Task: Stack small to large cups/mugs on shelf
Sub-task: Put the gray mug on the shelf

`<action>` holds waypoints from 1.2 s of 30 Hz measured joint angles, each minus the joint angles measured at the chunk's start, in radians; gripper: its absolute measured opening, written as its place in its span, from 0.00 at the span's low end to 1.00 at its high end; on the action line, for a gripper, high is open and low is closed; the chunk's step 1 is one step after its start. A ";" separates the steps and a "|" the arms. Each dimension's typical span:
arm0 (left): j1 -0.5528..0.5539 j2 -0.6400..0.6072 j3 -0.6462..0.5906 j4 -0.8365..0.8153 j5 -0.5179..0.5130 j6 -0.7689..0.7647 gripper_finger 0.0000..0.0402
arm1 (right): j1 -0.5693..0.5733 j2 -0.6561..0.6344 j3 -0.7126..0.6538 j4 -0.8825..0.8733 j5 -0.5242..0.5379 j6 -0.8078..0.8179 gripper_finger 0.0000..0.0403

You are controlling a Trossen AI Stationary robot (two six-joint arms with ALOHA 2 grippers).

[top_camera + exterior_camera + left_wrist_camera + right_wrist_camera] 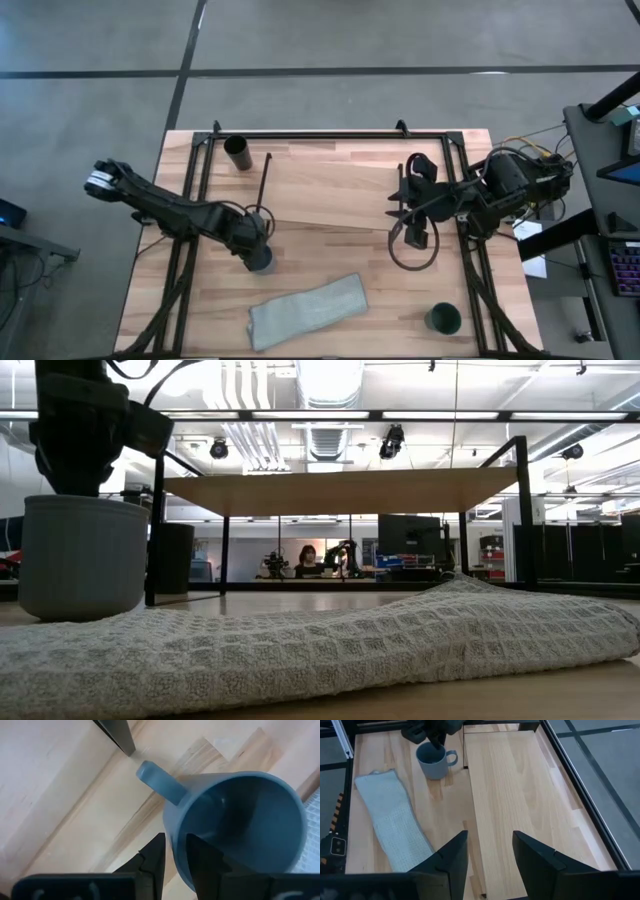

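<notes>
At the shelf's [340,190] near edge, my left gripper [172,862] straddles the grey-blue mug's [240,820] rim: rigid, light, slippery I judge; right gripper [490,855] open, idle.

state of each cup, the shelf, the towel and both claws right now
grey-blue mug: upright on table, rim straddled by left claw
black cup: upright, far corner
dark green cup: upright, near edge
shelf: bare
towel: lying in a long strip
right claw: open, above shelf

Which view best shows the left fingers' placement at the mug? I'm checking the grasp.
Left wrist view: the fingers straddle the grey-blue mug rim. The right wrist view shows it farther off; the high view hides most of it; the low view shows its side only.
</notes>
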 joint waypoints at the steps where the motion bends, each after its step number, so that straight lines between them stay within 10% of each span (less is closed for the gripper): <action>1: 0.000 -0.006 -0.001 0.001 0.004 0.000 0.15 | 0.000 0.000 0.000 0.000 0.000 0.000 0.37; 15: 0.000 -0.030 0.039 -0.009 0.071 -0.001 0.00 | 0.000 0.000 0.000 0.000 0.000 0.000 0.37; 26: 0.000 -0.039 0.396 -0.292 0.081 0.003 0.00 | 0.000 0.000 0.000 0.000 0.000 -0.002 0.37; 36: 0.002 -0.020 0.737 -0.454 -0.234 0.167 0.00 | 0.000 0.000 0.000 0.000 0.008 -0.015 0.37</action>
